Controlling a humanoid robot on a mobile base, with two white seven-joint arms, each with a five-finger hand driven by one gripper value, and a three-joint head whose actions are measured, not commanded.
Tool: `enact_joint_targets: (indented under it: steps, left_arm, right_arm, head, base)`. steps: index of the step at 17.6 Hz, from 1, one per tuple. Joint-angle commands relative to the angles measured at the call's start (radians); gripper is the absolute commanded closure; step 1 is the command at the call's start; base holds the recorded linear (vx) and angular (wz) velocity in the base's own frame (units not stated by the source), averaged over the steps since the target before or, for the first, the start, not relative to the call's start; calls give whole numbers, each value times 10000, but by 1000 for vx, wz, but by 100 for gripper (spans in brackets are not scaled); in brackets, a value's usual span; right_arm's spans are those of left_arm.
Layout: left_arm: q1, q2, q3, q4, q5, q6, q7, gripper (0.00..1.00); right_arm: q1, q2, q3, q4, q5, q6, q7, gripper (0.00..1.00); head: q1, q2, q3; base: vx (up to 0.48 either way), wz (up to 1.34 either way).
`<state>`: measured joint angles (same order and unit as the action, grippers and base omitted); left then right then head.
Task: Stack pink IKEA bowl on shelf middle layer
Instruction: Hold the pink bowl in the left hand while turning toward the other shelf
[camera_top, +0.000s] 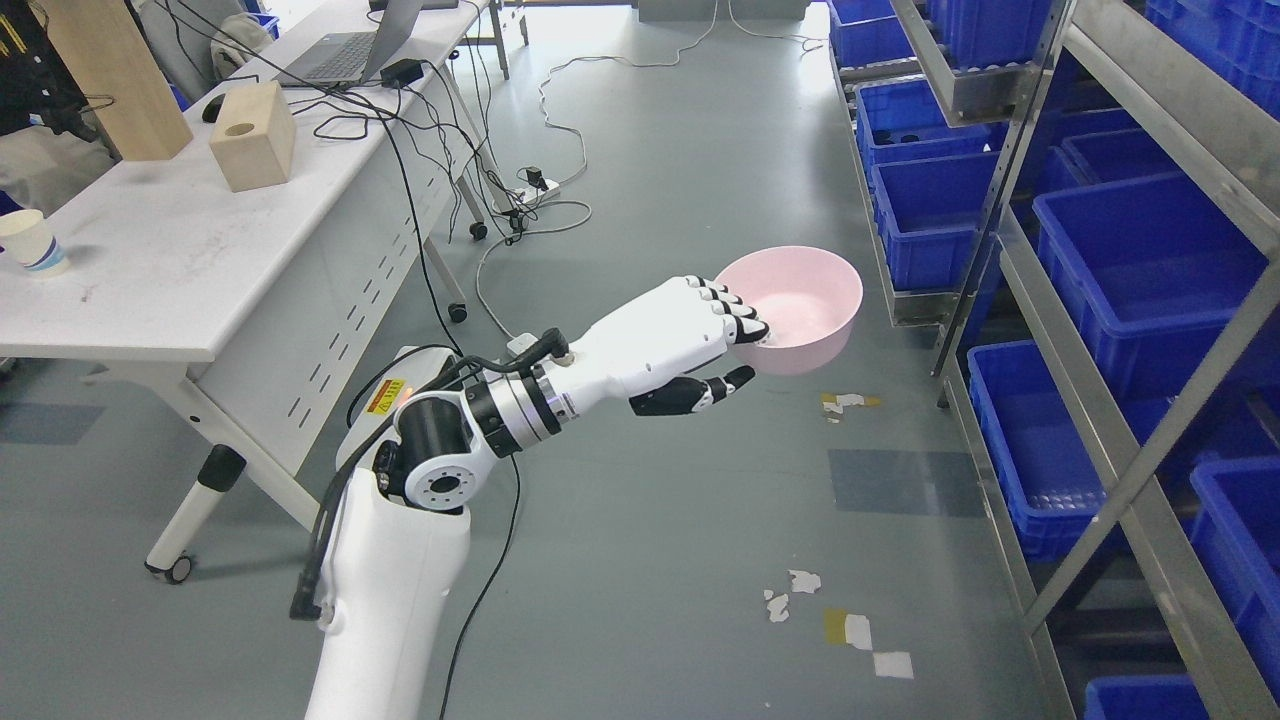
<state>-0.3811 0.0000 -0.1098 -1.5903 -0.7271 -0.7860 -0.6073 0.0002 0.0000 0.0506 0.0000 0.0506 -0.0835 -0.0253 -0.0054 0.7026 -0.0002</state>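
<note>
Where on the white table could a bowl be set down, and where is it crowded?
The white table is bare in front, between the paper cup and the wooden block. Its far end is crowded with a laptop and cables. The left hand holds the pink bowl.

Left arm extended forward, left robot hand fingers curled, gripping
</note>
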Motion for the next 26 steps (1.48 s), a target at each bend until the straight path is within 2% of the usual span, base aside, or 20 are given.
enact_joint_targets:
  steps: [1, 22, 26]
  left_arm:
    - [-9, 175, 55, -5, 0, 6, -17, 97]
    - [-9, 175, 55, 11, 0, 6, 29, 97]
    - [-482, 175, -82, 41, 76, 6, 90, 96]
  right_arm:
    - [213, -175, 0, -175, 0, 6, -8, 0]
    - [213, -175, 0, -175, 0, 6, -8, 0]
    - [213, -175, 0, -175, 0, 6, -8, 0]
  head:
    - [0, 0, 0]
    - [0, 2, 0]
    - [0, 1, 0]
  base:
    - [249, 57]
    - [223, -10]
    - [150, -195]
